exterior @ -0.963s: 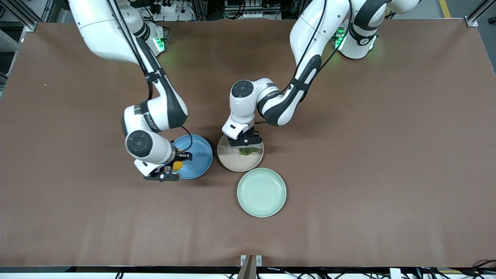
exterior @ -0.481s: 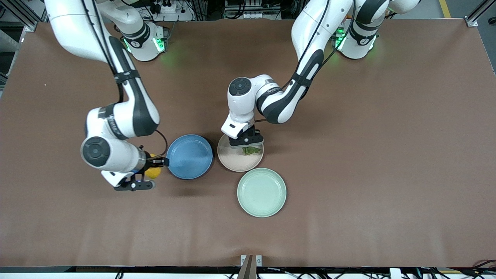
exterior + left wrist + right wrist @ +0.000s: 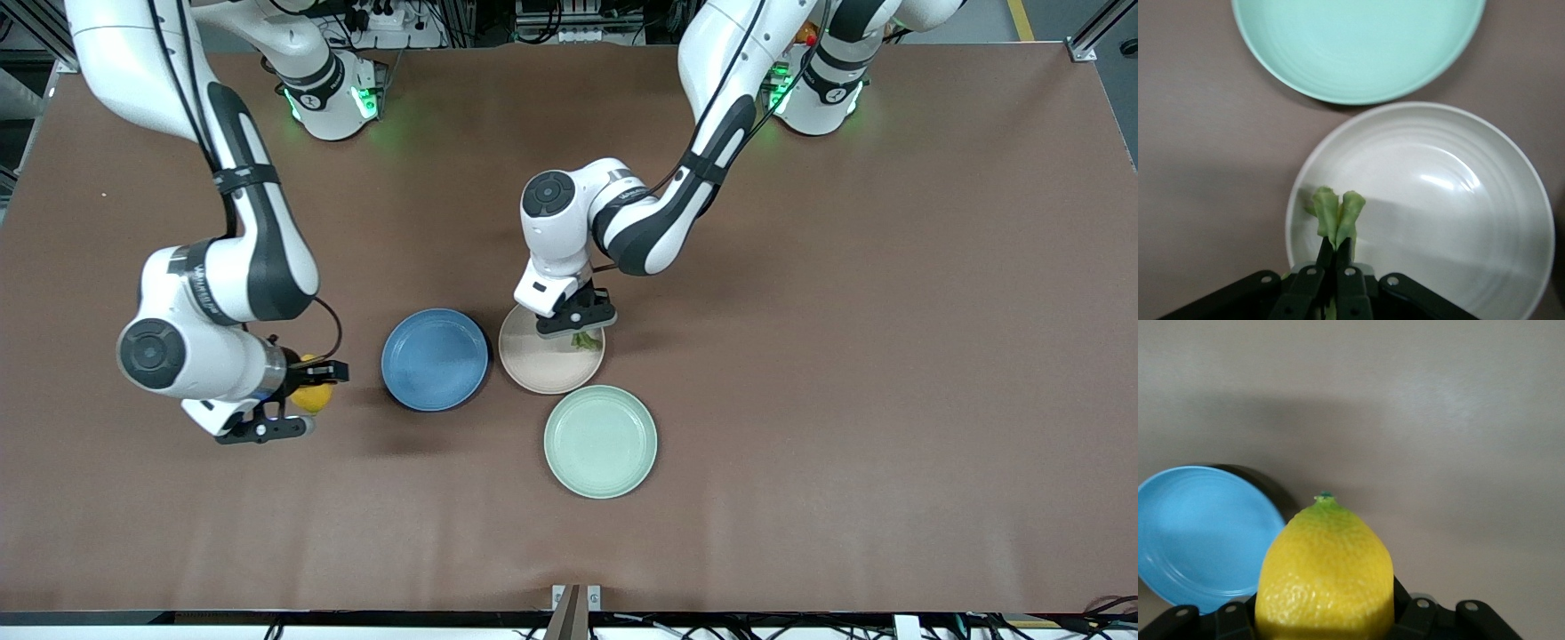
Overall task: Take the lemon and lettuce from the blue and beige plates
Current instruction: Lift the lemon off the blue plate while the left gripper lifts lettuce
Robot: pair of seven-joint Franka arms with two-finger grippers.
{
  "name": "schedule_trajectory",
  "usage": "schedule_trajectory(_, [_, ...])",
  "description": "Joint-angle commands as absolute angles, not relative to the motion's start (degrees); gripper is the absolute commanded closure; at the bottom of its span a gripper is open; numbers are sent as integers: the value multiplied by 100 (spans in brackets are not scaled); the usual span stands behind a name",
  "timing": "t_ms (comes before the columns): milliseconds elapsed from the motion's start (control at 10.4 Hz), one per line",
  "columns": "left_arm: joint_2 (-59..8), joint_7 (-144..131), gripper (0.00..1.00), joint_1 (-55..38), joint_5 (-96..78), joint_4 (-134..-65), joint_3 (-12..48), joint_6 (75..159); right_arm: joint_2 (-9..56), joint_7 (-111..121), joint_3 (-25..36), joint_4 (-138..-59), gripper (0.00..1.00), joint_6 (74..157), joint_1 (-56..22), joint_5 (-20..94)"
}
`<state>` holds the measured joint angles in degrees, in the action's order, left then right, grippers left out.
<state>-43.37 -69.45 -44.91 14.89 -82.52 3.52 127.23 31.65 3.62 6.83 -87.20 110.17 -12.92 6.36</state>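
Note:
My right gripper point(image 3: 307, 400) is shut on the yellow lemon point(image 3: 312, 394) point(image 3: 1328, 577) and holds it above the bare table, off the blue plate point(image 3: 435, 359) point(image 3: 1201, 533) toward the right arm's end. The blue plate holds nothing. My left gripper point(image 3: 580, 331) point(image 3: 1336, 252) is shut on the green lettuce point(image 3: 585, 340) point(image 3: 1336, 215), pinched into a narrow fold, a little above the beige plate point(image 3: 538, 369) point(image 3: 1451, 213) near the plate's rim on the robots' side.
A pale mint-green plate point(image 3: 600, 440) point(image 3: 1358, 47) lies beside the beige plate, nearer to the front camera. The brown table point(image 3: 845, 356) stretches wide toward both ends.
My right gripper has carried the lemon off the blue plate and out over the table toward the right arm's end. My left gripper has lifted slightly with the lettuce, which now hangs bunched.

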Motion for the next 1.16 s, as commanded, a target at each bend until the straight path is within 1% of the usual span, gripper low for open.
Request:
schedule_trajectory(0, [-3887,-6586,100,-4255,1013,-8341,352,12332,2674,1017,746,-9278,42,11265,-1064,633])
schedule_trajectory(289, [-3394,-6162,100,-3895,643,-8341,352,11849,2173,1484,835,-10437,42,12213,-906,633])
schedule_trajectory(481, [-3130,-5908,100,-3675,397,-8332,352,11629,1856,1687,835,-11342,43,13057,-800,633])
schedule_trajectory(674, [-2919,-5461,100,-3368,334,-8332,352,11278,1741,1714,861,-11880,43,13550,-748,633])
schedule_trajectory(866, [-2830,-4907,100,-3034,334,-8332,352,10953,1757,1923,870,-12382,43,14278,-669,642])
schedule_trajectory(1059, [-2708,-4389,100,-2744,334,-8332,352,10724,1906,2135,870,-12498,43,14563,-519,650])
